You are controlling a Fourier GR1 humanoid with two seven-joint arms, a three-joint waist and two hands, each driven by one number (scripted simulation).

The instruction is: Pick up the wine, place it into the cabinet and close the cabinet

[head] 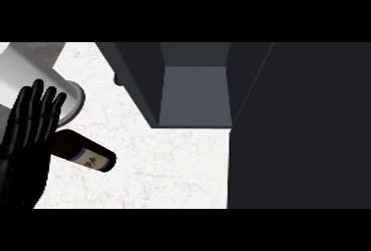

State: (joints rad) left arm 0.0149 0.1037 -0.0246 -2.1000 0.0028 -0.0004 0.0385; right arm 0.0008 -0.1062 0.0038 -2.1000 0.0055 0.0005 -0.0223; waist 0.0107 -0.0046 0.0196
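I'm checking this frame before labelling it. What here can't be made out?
- Wine bottle, head view: its neck end is hidden behind the left hand.
- Right hand: in no view.
- Cabinet, head view: its top is cut off by the upper edge, and a dark flat panel fills the right part.
- White cylinder, head view: cut off at the left edge.

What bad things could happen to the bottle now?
The wine bottle stands upright on the white counter, partly behind the left robot hand, whose fingers are straight. It might tip over if nudged. The open cabinet sits off to the right with a dark door standing out, so the bottle could bump that door on the way in. A grey round thing stands close behind the hand and could get knocked.
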